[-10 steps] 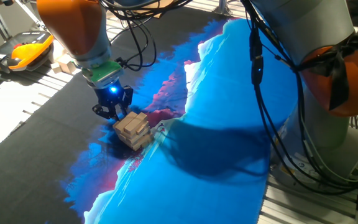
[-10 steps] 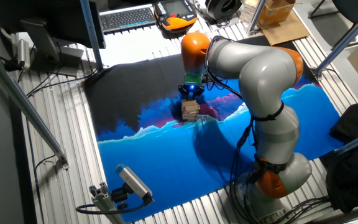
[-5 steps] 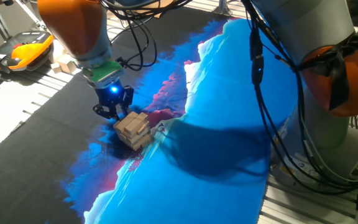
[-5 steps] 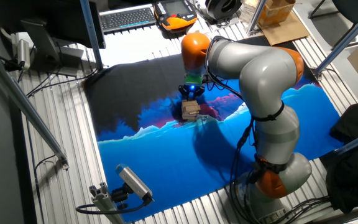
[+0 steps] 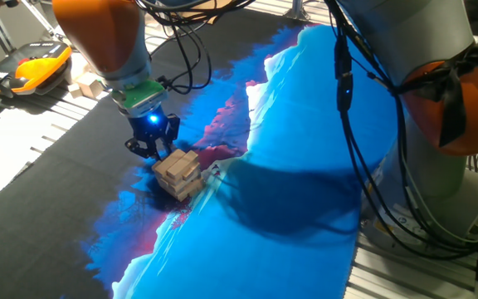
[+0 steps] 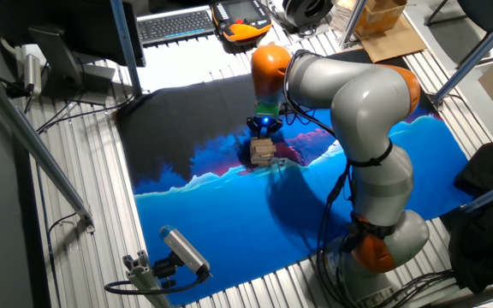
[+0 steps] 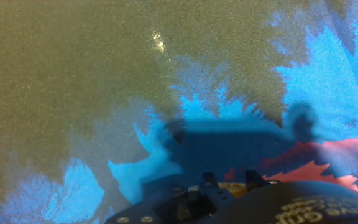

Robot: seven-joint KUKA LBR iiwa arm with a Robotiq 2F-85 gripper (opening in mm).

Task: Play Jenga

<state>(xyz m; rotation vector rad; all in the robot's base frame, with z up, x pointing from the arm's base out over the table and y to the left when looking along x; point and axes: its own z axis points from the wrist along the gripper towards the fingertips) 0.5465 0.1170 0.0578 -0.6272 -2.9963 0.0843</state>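
The Jenga tower (image 5: 178, 173) is a low, slightly askew stack of pale wood blocks on the blue, red and black mat (image 5: 305, 149). It also shows in the other fixed view as the Jenga tower (image 6: 263, 151). My gripper (image 5: 151, 150) hangs low at the tower's upper-left side, right against its top layers, with a blue light glowing on the hand. From the other side the gripper (image 6: 262, 134) sits just behind the stack. The hand view shows only mat, the hand's dark body at the bottom edge and a sliver of wood (image 7: 236, 185). The fingers stand partly open.
Loose chunkier wooden blocks (image 5: 85, 83) and an orange pendant (image 5: 38, 65) lie past the mat's far left edge. A keyboard (image 6: 175, 24), a cardboard box (image 6: 375, 17) and a camera on a stand (image 6: 182, 250) ring the table. The arm's grey links (image 6: 358, 103) arch over the mat.
The hand has barely moved. The tower itself has not visibly shifted.
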